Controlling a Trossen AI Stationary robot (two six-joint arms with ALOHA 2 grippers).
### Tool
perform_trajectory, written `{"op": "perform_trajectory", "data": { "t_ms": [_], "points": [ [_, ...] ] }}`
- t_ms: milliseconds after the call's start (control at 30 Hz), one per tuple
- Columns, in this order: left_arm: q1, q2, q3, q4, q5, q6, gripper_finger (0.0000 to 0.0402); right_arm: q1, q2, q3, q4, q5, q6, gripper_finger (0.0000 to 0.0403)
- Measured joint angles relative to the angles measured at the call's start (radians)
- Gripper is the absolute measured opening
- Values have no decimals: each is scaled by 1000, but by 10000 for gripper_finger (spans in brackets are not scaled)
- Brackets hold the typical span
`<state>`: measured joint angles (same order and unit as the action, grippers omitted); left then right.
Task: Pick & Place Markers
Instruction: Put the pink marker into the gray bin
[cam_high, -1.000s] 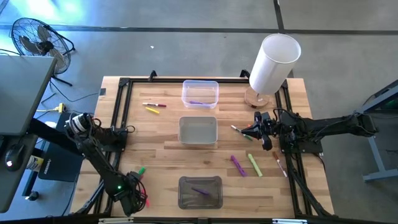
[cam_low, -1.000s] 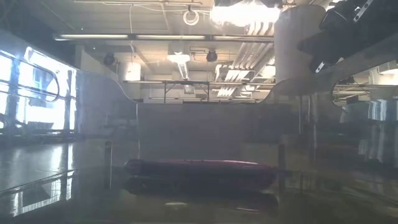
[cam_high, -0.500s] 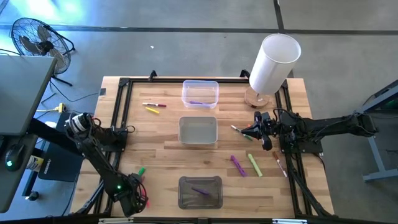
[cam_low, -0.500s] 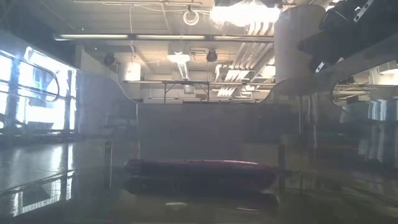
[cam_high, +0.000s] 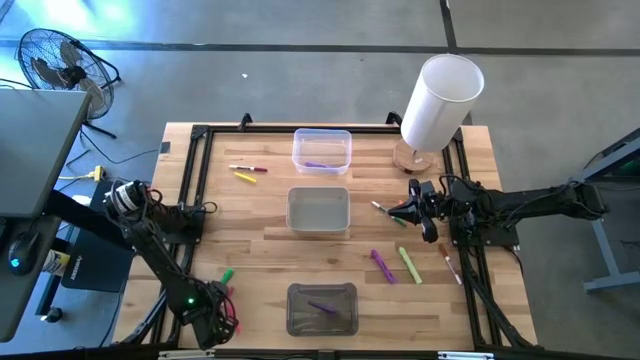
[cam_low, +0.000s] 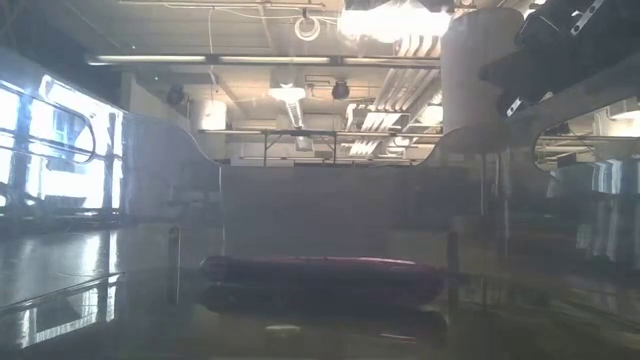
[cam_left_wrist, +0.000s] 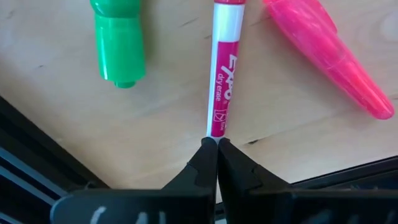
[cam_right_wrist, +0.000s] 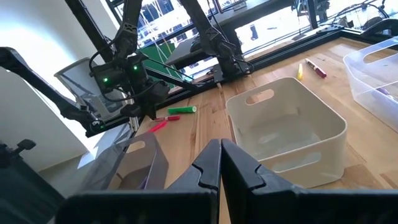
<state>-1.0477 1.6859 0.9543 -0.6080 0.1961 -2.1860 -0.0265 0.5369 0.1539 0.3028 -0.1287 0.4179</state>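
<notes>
"EXPO dry erase" reads along the slim red-and-white marker (cam_left_wrist: 222, 74), flanked by a chunky green marker (cam_left_wrist: 117, 38) and a glossy pink highlighter (cam_left_wrist: 329, 53) on the wooden bench's (cam_high: 250, 225) front-left corner. The left gripper (cam_left_wrist: 215, 149) points down, fingers pinched together at that marker's end. The right gripper (cam_high: 398, 213) hovers closed near the right edge.

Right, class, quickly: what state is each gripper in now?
Left gripper: shut, tips at the end of the red marker; a grip cannot be told.
Right gripper: shut, holding nothing.
</notes>
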Motion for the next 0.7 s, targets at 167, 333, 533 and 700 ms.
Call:
{"op": "perform_trajectory", "data": {
  "t_ms": [167,333,533,700],
  "points": [
    [0,0,0,0,-15,-24,1,0,0,0,0,0,0,0],
    [0,1,0,-1,-23,-37,5,0,0,0,0,-8,0,0],
    [4,26,0,0,-30,-49,56,0,0,0,0,-8,0,0],
    [9,71,1,20,-2,-56,94,0,0,0,-7,-8,0,0]
  ]
}}
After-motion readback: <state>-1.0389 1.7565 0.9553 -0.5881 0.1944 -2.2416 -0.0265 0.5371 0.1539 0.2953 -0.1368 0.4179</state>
